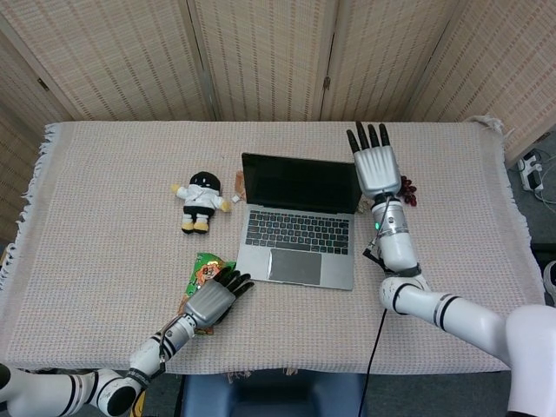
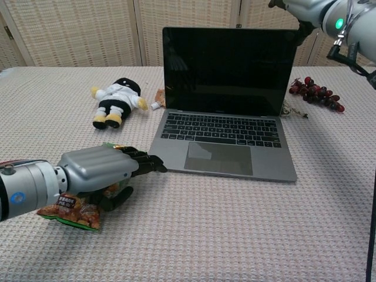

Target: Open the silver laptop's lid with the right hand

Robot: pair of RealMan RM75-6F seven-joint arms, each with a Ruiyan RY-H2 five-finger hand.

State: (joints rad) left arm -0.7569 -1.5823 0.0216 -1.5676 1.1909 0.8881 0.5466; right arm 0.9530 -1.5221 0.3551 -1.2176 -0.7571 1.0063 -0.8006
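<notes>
The silver laptop (image 1: 298, 252) (image 2: 226, 155) stands at the table's middle with its lid (image 1: 300, 184) (image 2: 228, 69) raised nearly upright and the screen dark. My right hand (image 1: 375, 165) (image 2: 305, 8) is at the lid's upper right corner, palm flat and fingers stretched out toward the far side; its dark thumb lies by the corner. It holds nothing. My left hand (image 1: 214, 301) (image 2: 98, 171) rests on a green snack bag (image 1: 201, 271) (image 2: 69, 209) near the front edge, left of the laptop, fingers loosely extended.
A small plush doll (image 1: 200, 200) (image 2: 114, 96) lies left of the laptop. A bunch of dark red grapes (image 1: 407, 191) (image 2: 317, 94) lies to its right, behind my right hand. A woven cloth (image 1: 104, 217) covers the table; folding screens stand behind.
</notes>
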